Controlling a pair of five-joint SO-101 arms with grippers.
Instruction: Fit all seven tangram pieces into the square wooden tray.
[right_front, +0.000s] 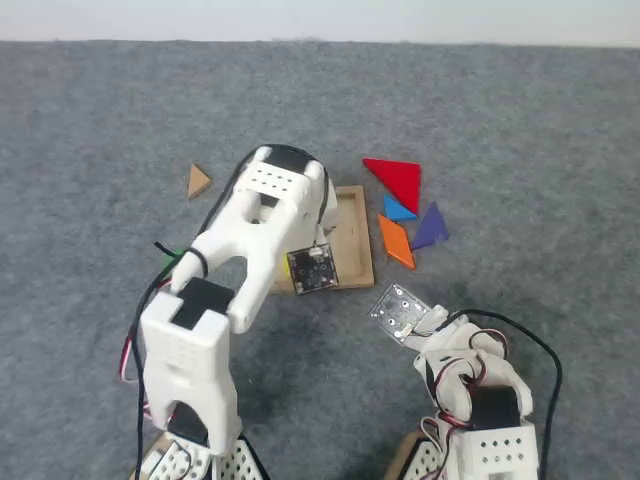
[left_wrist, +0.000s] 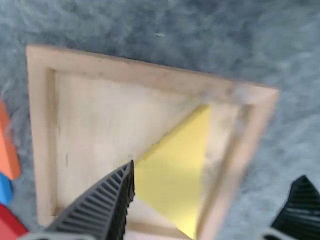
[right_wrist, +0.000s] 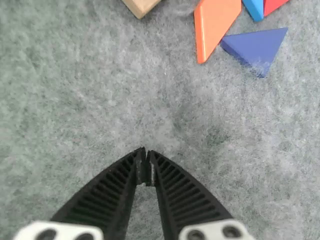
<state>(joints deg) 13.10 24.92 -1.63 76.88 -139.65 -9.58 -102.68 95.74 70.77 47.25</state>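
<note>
So the left gripper (left_wrist: 216, 174) hangs over the tray (left_wrist: 150, 70), fingers apart, with the yellow triangle (left_wrist: 175, 185) in its corner. The right gripper (right_wrist: 146, 167) is pinched together above the bench, and the red triangle (right_front: 397, 180) lies near the tray.

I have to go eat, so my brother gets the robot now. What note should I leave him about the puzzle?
Left gripper: jaws open, above the wooden tray.
Right gripper: jaws shut, empty, over the grey carpet.
Done: the yellow triangle lies in the tray against one wall.
Left to do: the red triangle, light blue piece, orange parallelogram and purple triangle lie together beside the tray. The brown triangle lies apart on the other side.
</note>
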